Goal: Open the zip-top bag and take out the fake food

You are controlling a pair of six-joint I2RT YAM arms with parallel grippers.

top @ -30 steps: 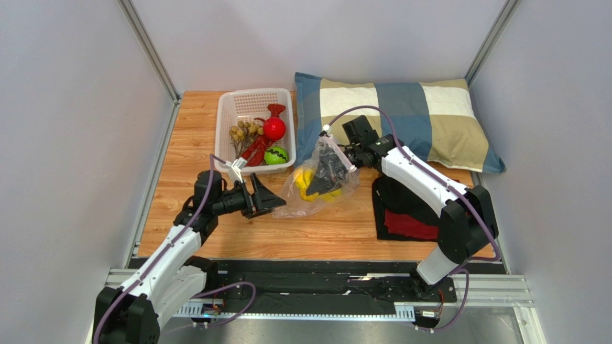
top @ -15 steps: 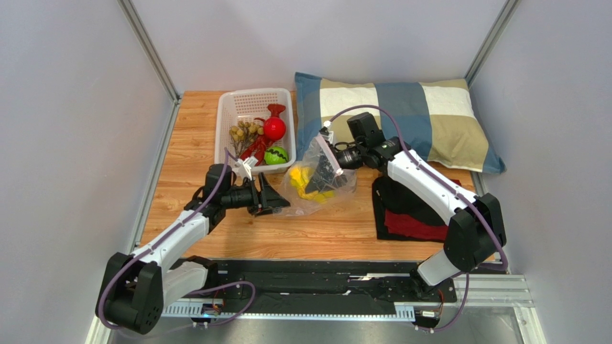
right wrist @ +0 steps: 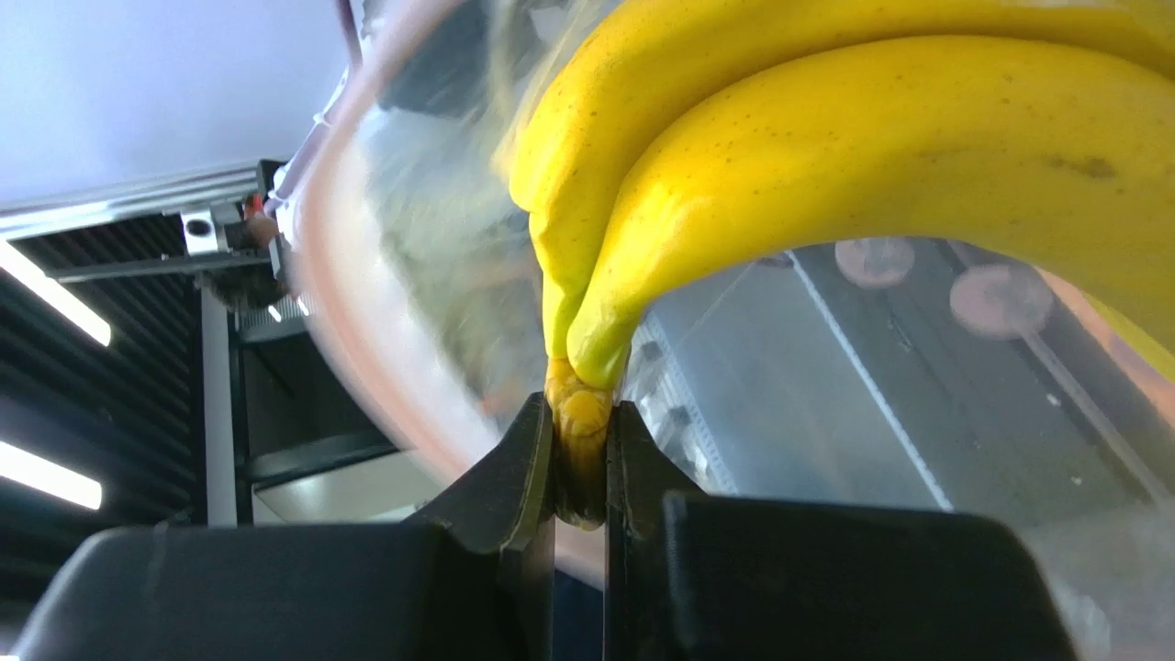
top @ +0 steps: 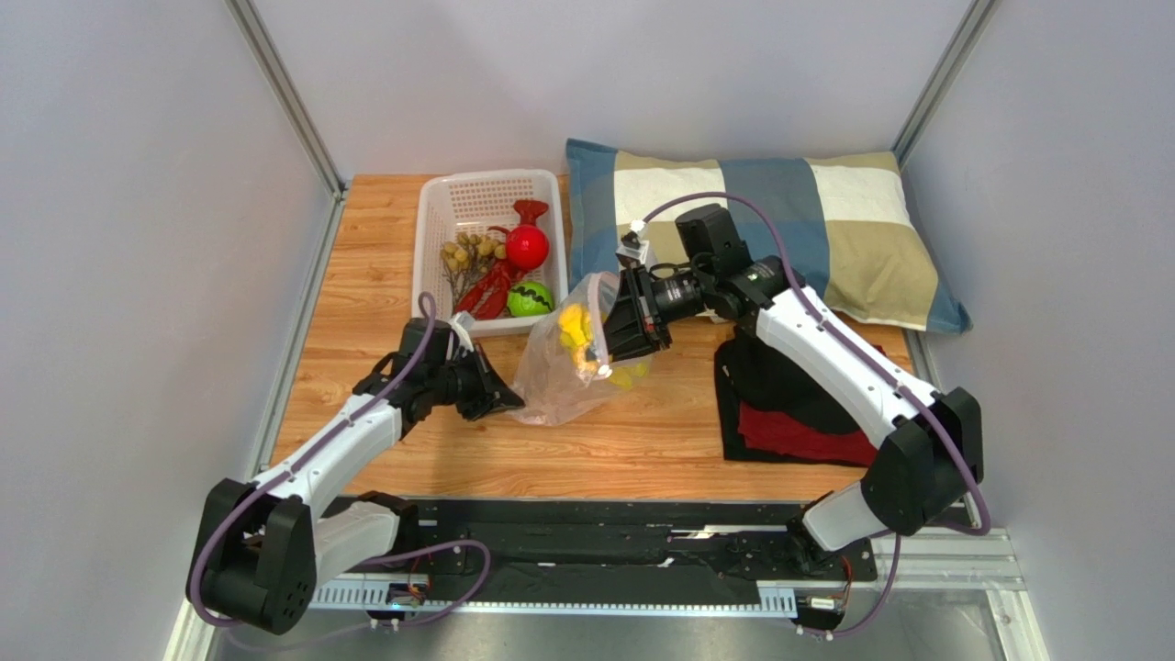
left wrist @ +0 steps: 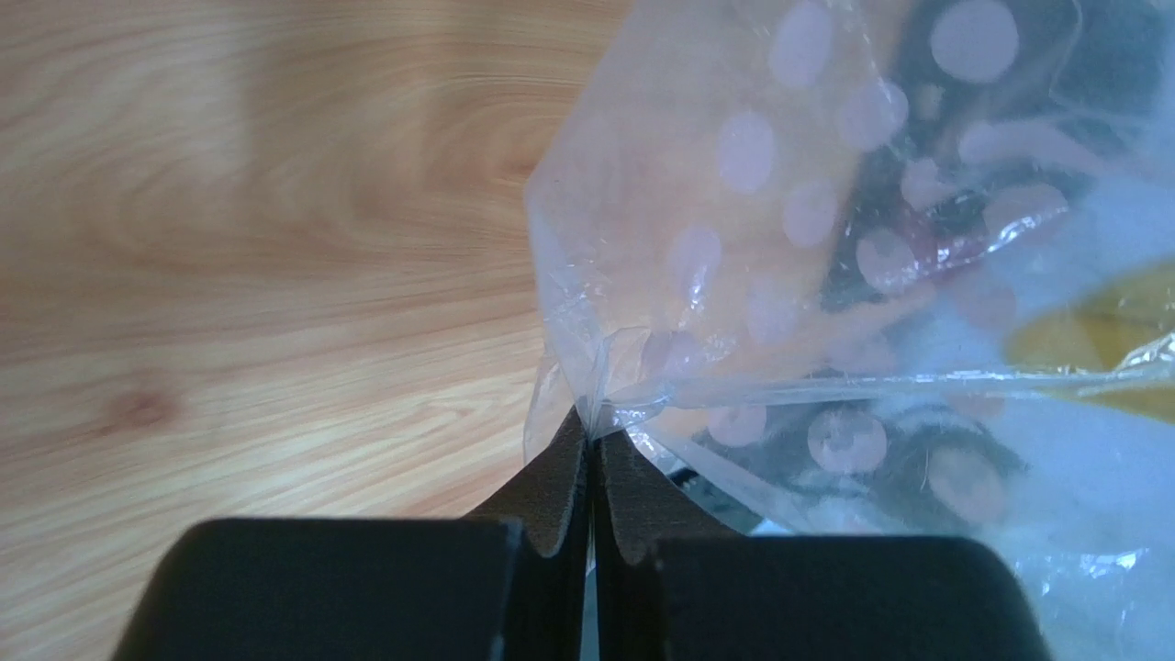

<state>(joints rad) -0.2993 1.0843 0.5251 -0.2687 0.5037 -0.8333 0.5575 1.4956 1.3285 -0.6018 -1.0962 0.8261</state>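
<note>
The clear dotted zip-top bag [top: 552, 386] stands on the wood between the arms. My left gripper [top: 508, 402] is shut on its lower left corner; in the left wrist view the fingertips [left wrist: 593, 438] pinch a fold of the bag [left wrist: 717, 262]. My right gripper [top: 611, 344] reaches into the bag from the right and is shut on the stem of the yellow banana bunch [top: 574, 331]. The right wrist view shows the stem clamped between the jaws of the right gripper [right wrist: 582, 462], with the bananas [right wrist: 883, 152] above and the bag's pinkish zip strip [right wrist: 362, 331] curving past.
A white mesh basket [top: 455, 207] behind the bag holds a red round fruit [top: 526, 247], a green striped ball [top: 528, 298], a red toy lobster [top: 486, 289] and a brownish cluster [top: 466, 255]. A checked pillow [top: 786, 221] lies at the back right, dark and red cloth [top: 786, 420] under the right arm.
My left gripper moved down and shut on the bag's corner. My right gripper rose with the banana bunch, and the bag shifted left and stood up taller.
</note>
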